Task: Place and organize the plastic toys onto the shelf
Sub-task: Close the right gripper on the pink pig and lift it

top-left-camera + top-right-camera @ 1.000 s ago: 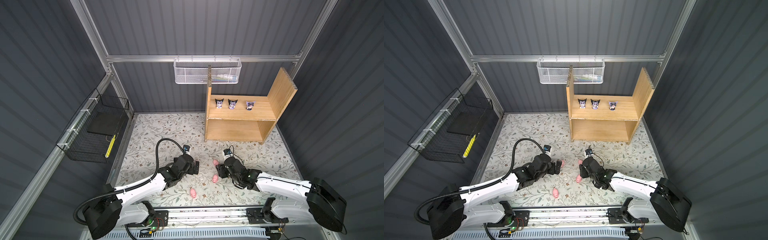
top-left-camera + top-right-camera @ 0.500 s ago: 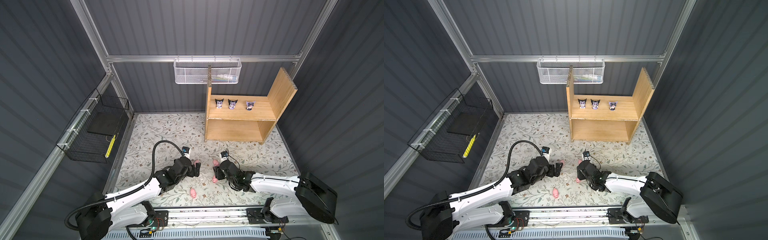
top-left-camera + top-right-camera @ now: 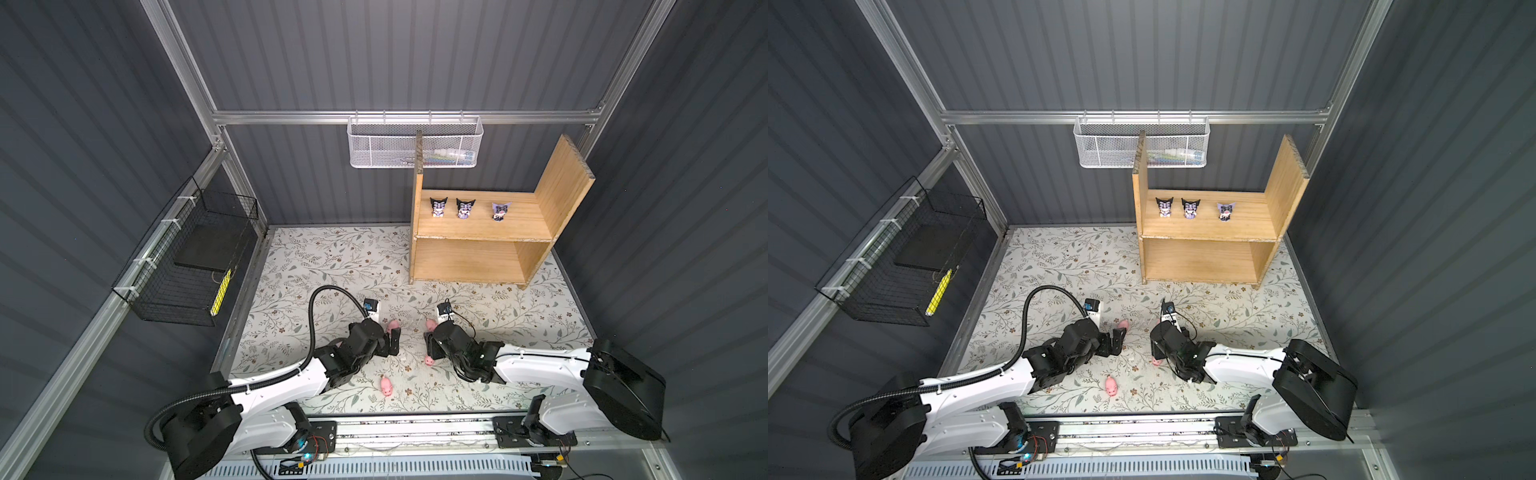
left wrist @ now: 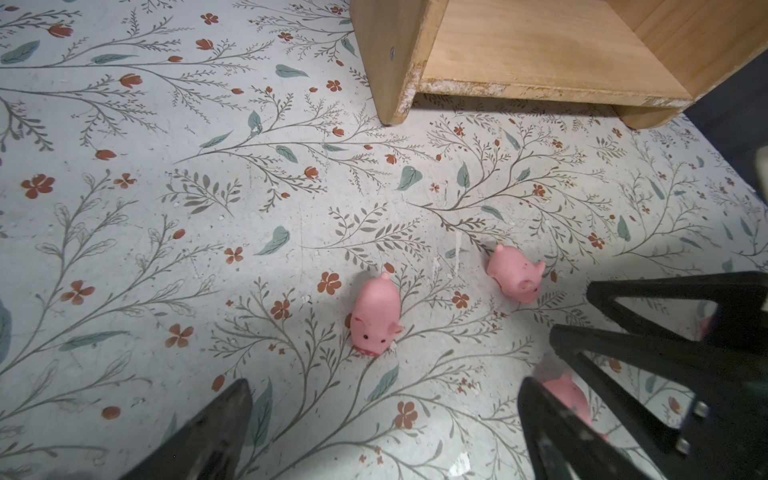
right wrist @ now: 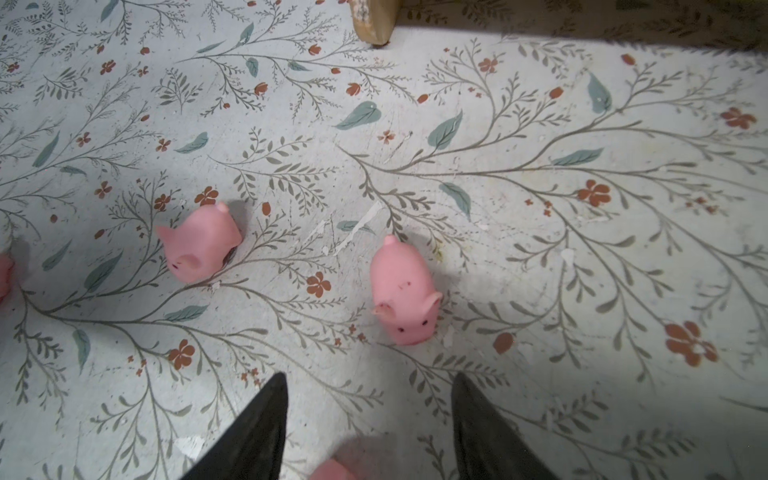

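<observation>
R claw (image 5: 370,376) part-open, empty, tiny pink plastic pig (image 5: 328,471) loose btwn its fingers on floral mat (image 3: 332,257); L claw (image 4: 386,384) wide, empty; light wooden two-level shelf (image 3: 561,187) at 1 o'clock in a top view w/ three horned-hood plastic figurines (image 3: 465,208) on upper level; an off-centre close could squirt the pig away.

Soft overhead light brightens the pale floral-patterned desk (image 3: 332,257); the grey corrugated walls (image 3: 415,62) look dim. Wrist views show diffuse shadows, bowed edges and a blurred near foreground.
</observation>
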Robot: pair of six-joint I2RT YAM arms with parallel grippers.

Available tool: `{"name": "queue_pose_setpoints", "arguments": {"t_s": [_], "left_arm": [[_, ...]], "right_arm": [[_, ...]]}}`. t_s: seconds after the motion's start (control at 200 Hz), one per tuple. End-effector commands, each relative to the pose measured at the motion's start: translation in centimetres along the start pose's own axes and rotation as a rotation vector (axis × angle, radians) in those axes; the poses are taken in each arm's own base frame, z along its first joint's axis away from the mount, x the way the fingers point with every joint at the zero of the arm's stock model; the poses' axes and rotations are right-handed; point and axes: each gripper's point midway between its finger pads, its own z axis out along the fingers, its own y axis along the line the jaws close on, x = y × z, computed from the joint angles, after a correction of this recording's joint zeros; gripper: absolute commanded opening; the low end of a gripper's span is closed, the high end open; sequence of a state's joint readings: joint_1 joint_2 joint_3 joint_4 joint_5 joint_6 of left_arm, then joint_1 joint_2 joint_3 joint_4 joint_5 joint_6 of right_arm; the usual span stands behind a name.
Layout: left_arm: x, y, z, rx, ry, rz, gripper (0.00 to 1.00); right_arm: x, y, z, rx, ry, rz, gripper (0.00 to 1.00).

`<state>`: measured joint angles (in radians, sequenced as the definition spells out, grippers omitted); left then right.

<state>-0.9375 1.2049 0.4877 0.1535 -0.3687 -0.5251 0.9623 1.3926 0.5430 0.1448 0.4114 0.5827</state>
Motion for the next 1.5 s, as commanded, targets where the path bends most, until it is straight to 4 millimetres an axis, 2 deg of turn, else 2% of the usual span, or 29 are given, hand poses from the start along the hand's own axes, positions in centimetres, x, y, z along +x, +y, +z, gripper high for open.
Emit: {"name": "queue_pose_setpoints", "arguments": {"t_s": [0.0,0.1,0.185,0.315,0.565,0.82,1.011,1.071,1.186,1.296,1.491], "left_arm": [[0.0,-0.3,1.1,-0.001,-0.028,0.033,1.00],[0.8,-0.4,2.2,-0.002,-0.016,0.039,1.00],[1.4,-0.4,2.9,0.000,-0.013,0.041,0.99],[1.9,-0.4,3.6,0.007,-0.014,0.038,0.99],[2.0,-0.2,3.6,0.012,-0.039,0.036,0.99],[1.7,-0.5,3.5,0.017,-0.043,0.051,0.99],[1.5,-0.6,3.5,0.012,-0.039,0.073,0.99],[1.5,-0.5,3.5,0.007,-0.038,0.075,0.99],[1.7,-0.3,3.6,-0.003,-0.034,0.077,0.99],[1.6,-0.4,3.6,-0.003,-0.035,0.077,0.99],[1.3,-0.3,3.1,0.001,-0.042,0.074,0.99]], "right_arm": [[-1.3,0.1,0.2,0.040,-0.028,-0.029,0.58],[-1.5,0.0,0.6,0.059,-0.027,-0.044,0.56],[-1.1,-0.1,1.2,0.073,-0.016,-0.066,0.52],[-0.4,-0.7,1.7,0.092,-0.019,-0.081,0.50],[0.7,-1.2,3.1,0.083,-0.017,-0.097,0.52],[1.0,-2.0,4.9,0.060,-0.001,-0.068,0.52],[1.1,-2.4,5.8,0.042,0.013,-0.038,0.48],[1.2,-2.3,6.1,0.042,0.022,-0.038,0.41],[1.5,-2.2,6.2,0.039,0.039,-0.037,0.32],[1.2,-2.0,5.8,0.029,0.038,-0.024,0.29],[-1.5,-1.8,4.0,0.034,-0.017,-0.017,0.28]]}}
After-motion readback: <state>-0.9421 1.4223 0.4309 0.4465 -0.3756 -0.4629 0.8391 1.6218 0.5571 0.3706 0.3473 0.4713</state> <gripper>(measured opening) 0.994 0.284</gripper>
